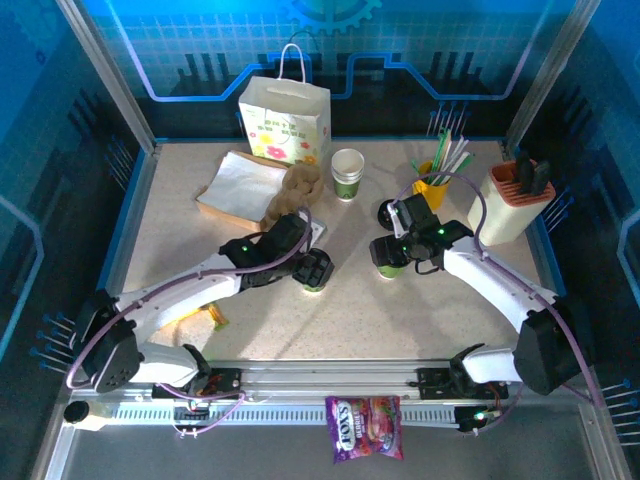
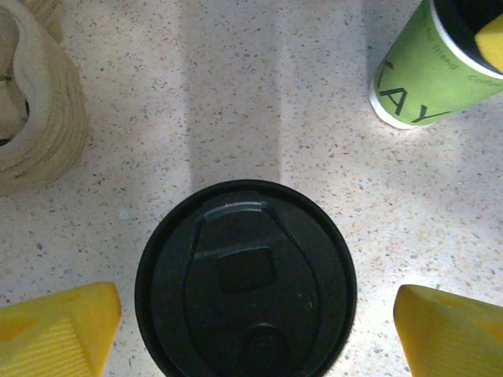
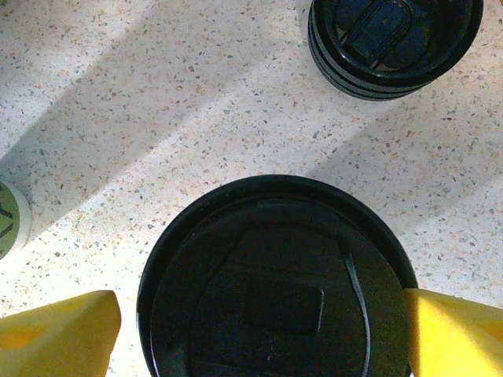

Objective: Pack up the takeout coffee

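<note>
So far nothing is packed, by my read. Worktop (image 1: 170, 230) carries everything.

- Bag (image 1: 285, 118) stands upright at the far edge, left of centre. Nothing is going into it.
- Carrier (image 1: 293, 192) lies just near of the bag. No cup is seated in the part that shows.
- Both coffees stand mid-worktop with lids on. Left cup (image 2: 245, 275) is near of the carrier; right cup (image 3: 275, 294) is to its right, apart from it.
- Left pincer (image 1: 313, 266) is open, one yellow finger on each side of the left cup's lid. Gaps show on both sides, so no grip.
- Right pincer (image 1: 392, 252) is likewise spread wide astride the right cup's lid, not clamped as far as I can see.
- A stack of open cups (image 1: 347, 173) stands lidless, far of centre.
- Lid stack (image 1: 388, 212) sits just far of the right cup.

Judgement: two cups are lidded. Grasping, lifting and placing both of them is left to do. Whether they go to the bag or the carrier first is unclear.

Hidden or doubtful:
- The bag's interior is not seen from this angle.
- The carrier's near end is covered by the left arm.
- The cup bodies are hidden under their lids in the wrist views.
- In the right wrist view, the right-hand finger's tip meets the lid's outline. I cannot tell whether it touches or sits just above.
- A sliver of a cup is cut off at the left edge of that view. Which cup it is, I cannot tell.
- The bag's print is too small to read.
</note>
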You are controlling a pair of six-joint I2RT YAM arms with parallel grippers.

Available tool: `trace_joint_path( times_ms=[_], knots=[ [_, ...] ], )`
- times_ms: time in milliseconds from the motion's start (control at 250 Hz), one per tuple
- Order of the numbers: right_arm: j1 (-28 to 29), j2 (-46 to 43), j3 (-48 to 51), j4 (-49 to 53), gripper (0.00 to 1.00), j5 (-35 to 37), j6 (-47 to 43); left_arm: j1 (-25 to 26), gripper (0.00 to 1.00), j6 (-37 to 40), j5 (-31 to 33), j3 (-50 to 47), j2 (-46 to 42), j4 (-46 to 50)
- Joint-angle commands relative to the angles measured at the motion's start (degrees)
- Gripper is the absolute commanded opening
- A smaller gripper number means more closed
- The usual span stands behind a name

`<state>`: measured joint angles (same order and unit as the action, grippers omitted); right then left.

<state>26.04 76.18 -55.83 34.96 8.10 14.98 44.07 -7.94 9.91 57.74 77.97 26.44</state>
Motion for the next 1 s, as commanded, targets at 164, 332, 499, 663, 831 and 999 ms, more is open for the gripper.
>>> trace_joint_path(
  times_ms=[164,332,499,663,831,999],
  knots=[
    [-0.62,-1.04,-0.86,1.25,0.93,-1.51,0.44,0.91,0.85,2.75,4.05,4.19,5.09,3.84],
    [-0.61,-0.60,-1.02,0.93,0.93,-1.77,0.48,1.25,0.84,3.04,4.14,4.40,5.91,3.98],
    [-0.64,-0.16,-1.29,1.00,0.93,-1.88,0.31,1.59,0.85,3.09,4.57,4.40,6.44,4.44],
    [-0.55,0.19,-1.38,0.88,0.93,-2.16,0.30,1.61,0.85,2.85,4.44,4.36,6.25,4.34],
    [-0.60,-0.06,-1.17,0.79,0.93,-1.99,0.34,1.67,0.81,2.65,5.02,3.63,6.27,4.60],
    [-0.62,-0.40,-1.63,1.01,0.94,-2.02,0.47,1.51,0.78,2.32,6.56,2.59,5.39,4.03]
  ],
)
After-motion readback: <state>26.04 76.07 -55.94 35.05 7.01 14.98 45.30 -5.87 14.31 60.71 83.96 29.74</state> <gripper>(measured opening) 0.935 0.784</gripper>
